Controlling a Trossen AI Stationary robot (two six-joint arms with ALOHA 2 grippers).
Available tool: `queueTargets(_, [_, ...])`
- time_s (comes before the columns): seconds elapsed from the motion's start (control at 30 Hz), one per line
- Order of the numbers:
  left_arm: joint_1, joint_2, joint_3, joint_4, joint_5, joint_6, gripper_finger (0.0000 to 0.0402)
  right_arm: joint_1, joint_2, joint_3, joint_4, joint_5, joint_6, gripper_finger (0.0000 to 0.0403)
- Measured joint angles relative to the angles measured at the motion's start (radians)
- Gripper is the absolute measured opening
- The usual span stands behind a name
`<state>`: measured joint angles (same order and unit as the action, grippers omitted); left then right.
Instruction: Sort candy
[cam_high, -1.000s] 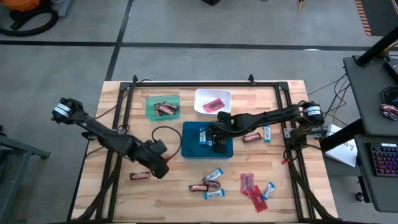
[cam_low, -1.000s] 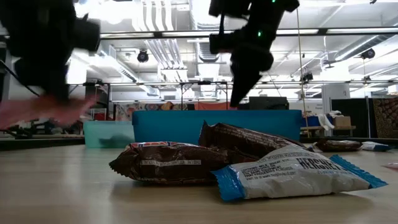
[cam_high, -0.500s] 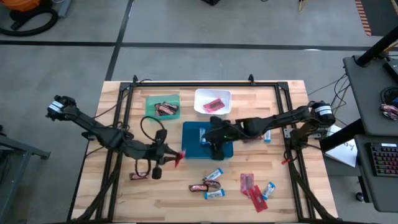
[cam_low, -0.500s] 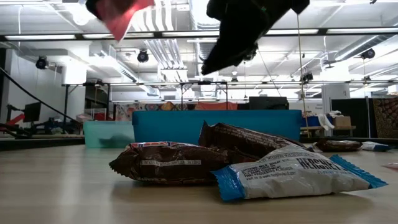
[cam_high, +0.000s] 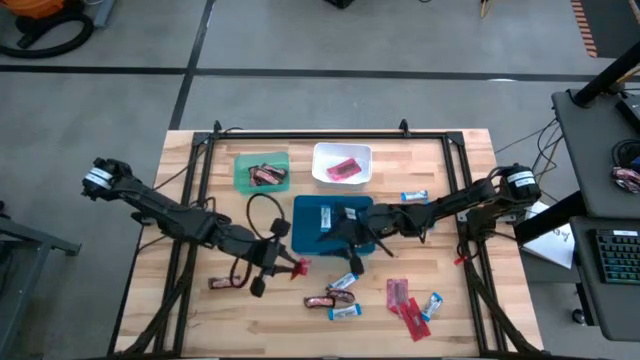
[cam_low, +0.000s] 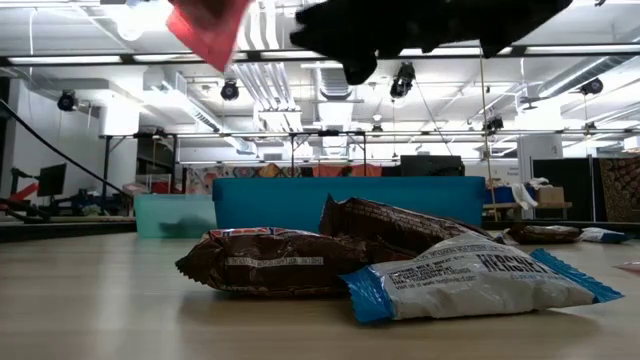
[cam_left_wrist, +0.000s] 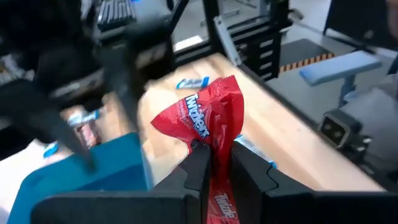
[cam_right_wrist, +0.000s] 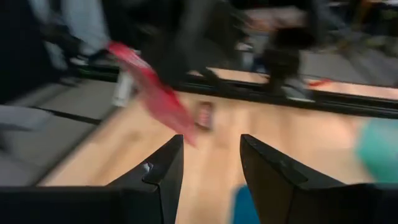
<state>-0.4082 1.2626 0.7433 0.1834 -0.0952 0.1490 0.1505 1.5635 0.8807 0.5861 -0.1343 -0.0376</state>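
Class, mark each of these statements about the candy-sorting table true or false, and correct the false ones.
1. The left gripper holds a red packet. True.
2. The right gripper holds a blue-and-white bar. False: it is open and empty.
3. The white tray contains a red packet. True.
4. The green tray holds blue-and-white bars. False: it holds dark brown bars.
5. The blue tray sits between the two arms. True.

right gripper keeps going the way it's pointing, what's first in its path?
Probably the red packet held up by the left gripper. The right gripper is open and empty, aimed at it over bare table; depth is unclear.
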Motion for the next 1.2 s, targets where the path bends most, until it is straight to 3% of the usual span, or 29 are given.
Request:
queueTargets(0.2, [0.044, 0.071, 0.000, 0.021, 0.004, -0.020, 0.0031, 0.003, 0.000, 0.014, 0.004, -0.107, 0.058, 0.0151])
queueTargets(0.43, [0.084, 0.109, 0.000, 0.093, 0.078, -0.028, 0.0031, 0.002, 0.001, 0.014, -0.005, -0.109, 0.073, 0.0151])
queueTargets(0.8, [0.124, 0.109, 0.000, 0.115, 0.082, -0.023, 0.0031, 0.005, 0.008, 0.014, -0.005, -0.109, 0.044, 0.0148])
queueTargets(0.93, [0.124, 0.109, 0.000, 0.116, 0.087, -0.012, 0.0031, 0.004, 0.008, 0.014, -0.005, -0.109, 0.027, 0.0112])
queueTargets(1.1, [0.124, 0.109, 0.000, 0.123, 0.090, -0.039, 0.0031, 0.004, 0.008, 0.014, -0.005, -0.108, -0.015, 0.0023])
queueTargets(1.2, [0.125, 0.109, 0.000, 0.120, 0.090, -0.057, 0.0038, 0.004, 0.008, 0.014, -0.005, -0.108, -0.015, 0.0013])
